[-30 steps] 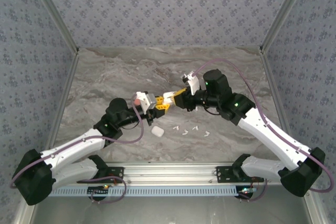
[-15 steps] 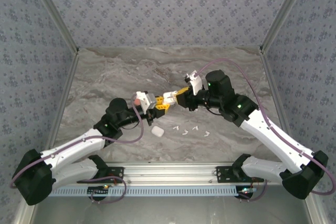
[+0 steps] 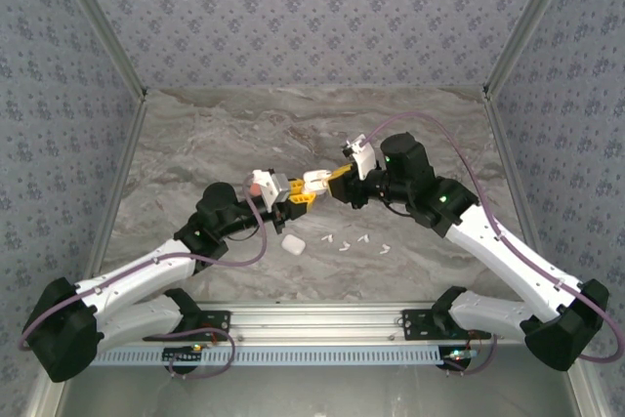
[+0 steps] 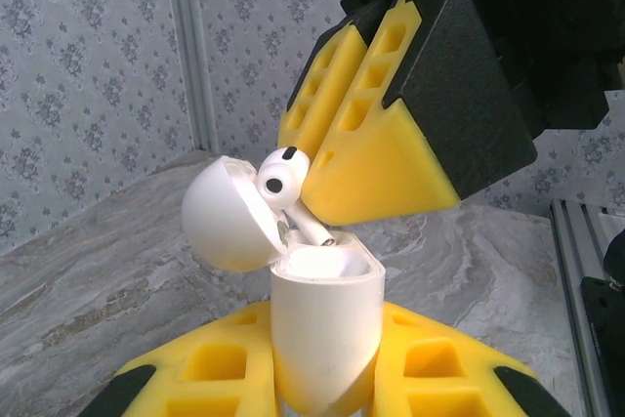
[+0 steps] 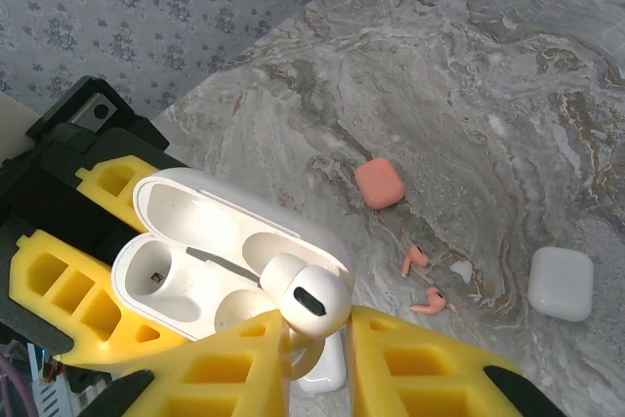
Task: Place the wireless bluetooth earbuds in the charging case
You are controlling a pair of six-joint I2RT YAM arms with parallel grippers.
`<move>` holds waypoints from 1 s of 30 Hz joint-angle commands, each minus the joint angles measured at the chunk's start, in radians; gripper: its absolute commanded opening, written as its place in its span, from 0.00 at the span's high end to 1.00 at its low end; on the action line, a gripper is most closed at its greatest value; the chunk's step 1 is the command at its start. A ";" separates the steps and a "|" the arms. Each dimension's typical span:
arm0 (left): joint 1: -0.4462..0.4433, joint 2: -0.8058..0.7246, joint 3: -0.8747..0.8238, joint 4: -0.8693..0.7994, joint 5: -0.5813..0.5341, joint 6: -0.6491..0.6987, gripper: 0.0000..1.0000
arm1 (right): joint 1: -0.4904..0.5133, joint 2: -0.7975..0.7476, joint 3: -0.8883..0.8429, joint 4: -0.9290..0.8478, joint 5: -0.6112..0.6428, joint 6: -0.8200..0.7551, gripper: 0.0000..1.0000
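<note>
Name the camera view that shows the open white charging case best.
Right wrist: it looks straight into the open case, lid back, sockets visible. Left wrist shows the case side-on, with the sockets hidden. In top external the case is a small white speck.

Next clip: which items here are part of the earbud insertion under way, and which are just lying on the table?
In use:
- open white case, held in the left gripper
- white earbud, pinched by the right gripper, its stem at the case opening

Lying about on the table:
- coral case
- closed white case
- coral earbuds
- loose white earbuds
</note>
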 commanded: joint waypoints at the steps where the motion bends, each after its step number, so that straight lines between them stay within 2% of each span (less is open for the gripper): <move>1: -0.004 -0.001 0.046 0.042 0.015 -0.009 1.00 | 0.008 -0.020 -0.019 0.006 -0.018 -0.024 0.77; 18: -0.005 -0.009 0.029 0.064 0.022 -0.002 1.00 | -0.006 -0.064 -0.071 0.079 -0.108 -0.017 0.69; 25: -0.005 -0.013 0.025 0.070 0.018 -0.007 1.00 | -0.033 -0.088 -0.059 0.101 -0.133 0.025 0.50; 30: -0.004 -0.032 0.009 0.064 -0.020 -0.006 1.00 | -0.146 -0.173 -0.097 0.144 -0.134 0.150 0.32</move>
